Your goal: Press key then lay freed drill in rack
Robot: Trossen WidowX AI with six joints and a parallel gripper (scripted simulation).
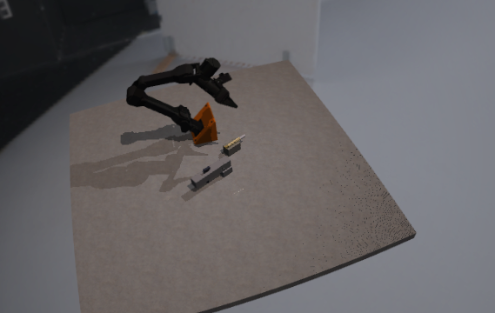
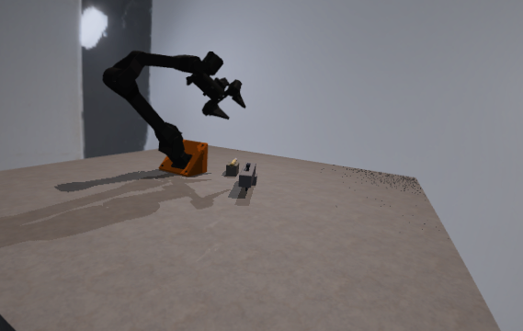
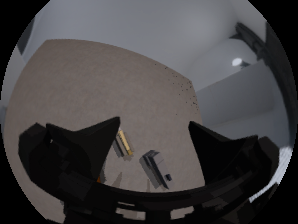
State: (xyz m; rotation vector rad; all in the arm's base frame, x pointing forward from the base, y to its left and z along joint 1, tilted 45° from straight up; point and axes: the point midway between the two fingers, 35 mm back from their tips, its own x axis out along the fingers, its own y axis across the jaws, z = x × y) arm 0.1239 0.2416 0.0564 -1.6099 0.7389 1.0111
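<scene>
The drill (image 1: 232,142) (image 2: 233,162) (image 3: 125,142) has a yellow, brass-like body and a pale shank. It lies along the top of the rack (image 1: 232,150) (image 2: 232,170), a small dark grey block, with the shank sticking out past one end. Beside it is a longer grey housing (image 1: 213,175) (image 2: 246,178) with a small dark key (image 1: 206,169) (image 2: 248,165) (image 3: 168,177) on top. Whether the key is down is too small to tell. My gripper (image 1: 236,106) (image 2: 237,113) (image 3: 154,123) is open and empty, high above both blocks, its fingers pointing obliquely down and outward.
The orange arm base (image 1: 207,130) (image 2: 197,158) stands close behind the rack. The grey housing and the rack are near each other, with a narrow gap between them. The table's (image 1: 151,248) (image 2: 197,276) far edges show in the wrist view.
</scene>
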